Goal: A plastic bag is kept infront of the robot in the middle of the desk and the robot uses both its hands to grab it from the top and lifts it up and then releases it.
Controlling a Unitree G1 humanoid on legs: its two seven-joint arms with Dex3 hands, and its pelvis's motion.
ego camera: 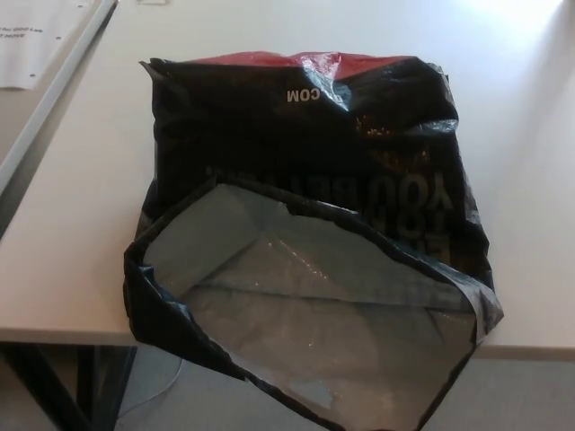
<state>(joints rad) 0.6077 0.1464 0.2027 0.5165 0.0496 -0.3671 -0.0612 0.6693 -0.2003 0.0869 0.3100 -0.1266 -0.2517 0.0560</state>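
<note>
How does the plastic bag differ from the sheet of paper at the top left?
The plastic bag is black, crumpled and glossy, with its grey-lined mouth gaping toward the camera; the paper is white and flat. The bag lies mid-desk, overhanging the near edge; the paper sits on a separate surface, cut off by the frame.

A black plastic bag (pixel 305 153) with a red far edge lies on the white worktop (pixel 81 242), its grey-lined mouth gaping open over the near edge.
</note>
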